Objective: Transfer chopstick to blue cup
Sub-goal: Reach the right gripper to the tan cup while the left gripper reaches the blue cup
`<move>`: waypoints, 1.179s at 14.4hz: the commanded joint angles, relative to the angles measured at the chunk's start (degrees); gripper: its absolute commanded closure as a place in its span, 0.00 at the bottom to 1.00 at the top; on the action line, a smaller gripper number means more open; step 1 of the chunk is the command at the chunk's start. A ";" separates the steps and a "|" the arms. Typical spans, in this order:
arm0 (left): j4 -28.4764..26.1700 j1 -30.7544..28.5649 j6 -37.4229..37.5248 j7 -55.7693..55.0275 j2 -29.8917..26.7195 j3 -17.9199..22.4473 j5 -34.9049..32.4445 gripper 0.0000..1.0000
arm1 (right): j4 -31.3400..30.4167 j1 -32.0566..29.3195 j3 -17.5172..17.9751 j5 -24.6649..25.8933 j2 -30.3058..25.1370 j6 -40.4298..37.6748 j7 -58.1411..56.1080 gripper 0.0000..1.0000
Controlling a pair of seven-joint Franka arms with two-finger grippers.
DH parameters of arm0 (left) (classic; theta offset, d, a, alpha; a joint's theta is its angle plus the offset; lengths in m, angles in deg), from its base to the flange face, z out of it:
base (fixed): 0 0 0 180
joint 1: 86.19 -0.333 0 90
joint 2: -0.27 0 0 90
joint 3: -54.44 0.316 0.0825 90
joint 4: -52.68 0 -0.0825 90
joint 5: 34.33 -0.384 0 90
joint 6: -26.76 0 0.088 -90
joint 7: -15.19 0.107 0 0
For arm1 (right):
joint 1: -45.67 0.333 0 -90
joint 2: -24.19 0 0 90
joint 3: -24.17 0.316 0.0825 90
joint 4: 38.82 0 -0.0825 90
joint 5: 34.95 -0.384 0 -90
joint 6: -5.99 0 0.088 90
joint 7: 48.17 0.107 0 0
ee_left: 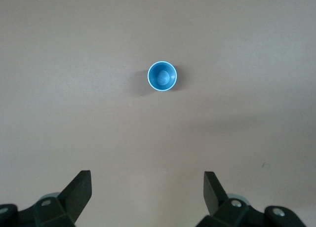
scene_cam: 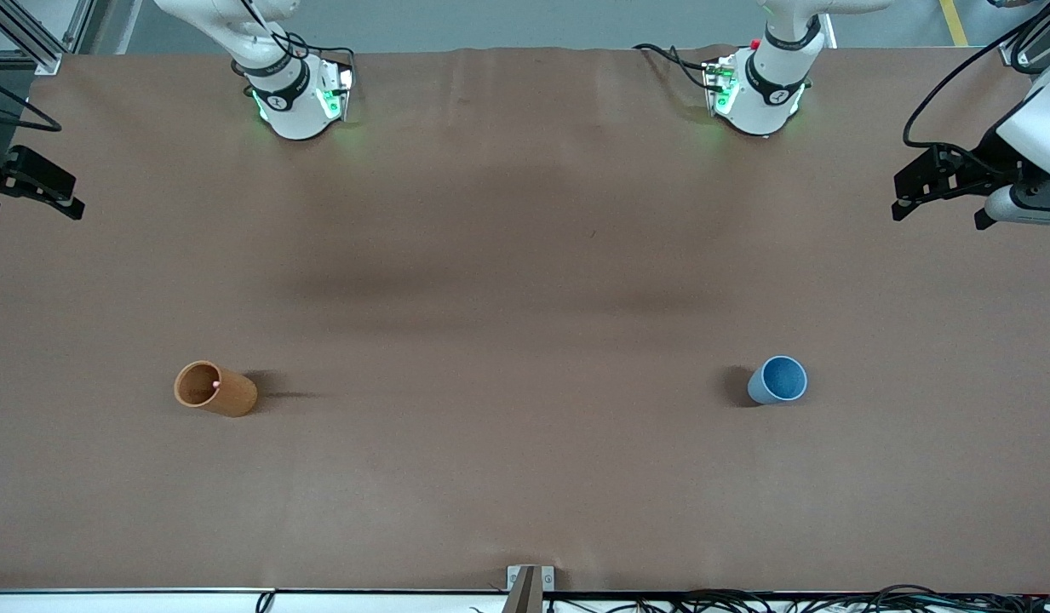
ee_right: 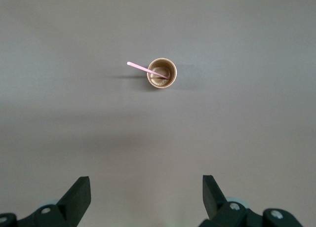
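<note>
The chopstick point(ee_right: 147, 70) leaned in the orange cup point(scene_cam: 215, 388), below my right pincer point(ee_right: 146, 200); both pincers, left point(ee_left: 148, 197) included, gaped empty; blue cup point(scene_cam: 778, 380) stood well apart.

The front camera looks down from high across the tabletop point(scene_cam: 525, 255); each wrist camera looks straight down from well above one cup, which the front view also shows.

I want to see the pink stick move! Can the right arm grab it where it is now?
Probably yes. The chopstick leans in the orange-brown cup with its top sticking out above the rim, and nothing stands around it. The right gripper hangs open, up over the table's edge at its own end.
</note>
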State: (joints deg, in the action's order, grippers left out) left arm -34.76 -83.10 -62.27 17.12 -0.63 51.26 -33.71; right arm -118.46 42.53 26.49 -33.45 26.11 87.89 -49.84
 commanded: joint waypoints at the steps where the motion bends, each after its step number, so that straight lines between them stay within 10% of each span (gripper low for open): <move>1: 2.01 0.25 1.40 0.01 0.90 0.10 -0.01 0.00 | -0.69 0.50 -0.73 -0.71 -0.16 0.72 -1.14 0.00; 9: 1.40 -0.19 -1.05 -1.22 5.45 0.36 0.16 0.00 | -0.78 0.32 -0.82 -0.62 0.45 2.73 -0.61 0.00; 17: -5.37 -0.63 -25.21 -1.48 25.23 1.07 0.16 0.00 | -0.60 2.86 -0.73 0.61 9.84 10.98 4.91 0.00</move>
State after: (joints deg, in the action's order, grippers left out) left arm -38.49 -83.50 -83.27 16.28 22.91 52.31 -33.71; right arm -119.31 43.29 26.22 -33.42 32.85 95.95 -48.27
